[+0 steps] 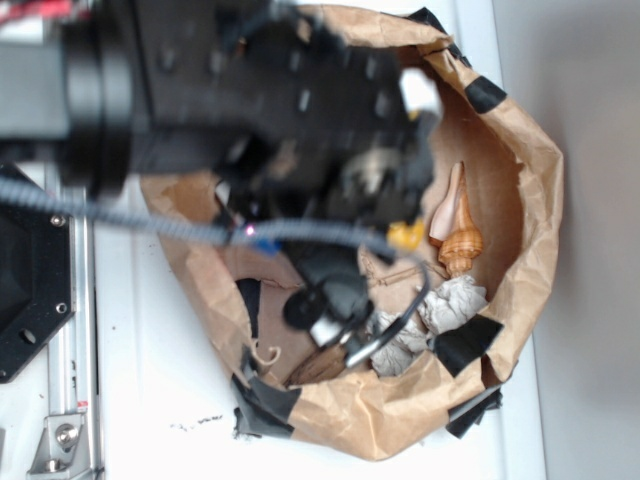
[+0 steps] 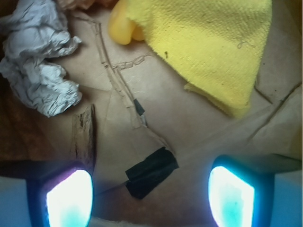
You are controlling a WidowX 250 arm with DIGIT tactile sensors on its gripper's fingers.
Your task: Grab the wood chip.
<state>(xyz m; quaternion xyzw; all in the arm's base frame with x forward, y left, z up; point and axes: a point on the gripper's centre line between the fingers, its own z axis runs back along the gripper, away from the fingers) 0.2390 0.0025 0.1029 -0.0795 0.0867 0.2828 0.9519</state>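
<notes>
Glowing fingertips [image 2: 69,197] frame the view, gripper [image 2: 150,196] jaws wide and empty, chip [image 2: 85,134] left of centre above the left pad, long axis running twelve-to-six.

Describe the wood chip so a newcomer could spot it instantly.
In the wrist view, look at the brown paper floor, then the crumpled grey-white paper wad at left. Just below it lies the wood chip: a dark brown, streaky, flat sliver, unlike the wad or yellow cloth.
</notes>
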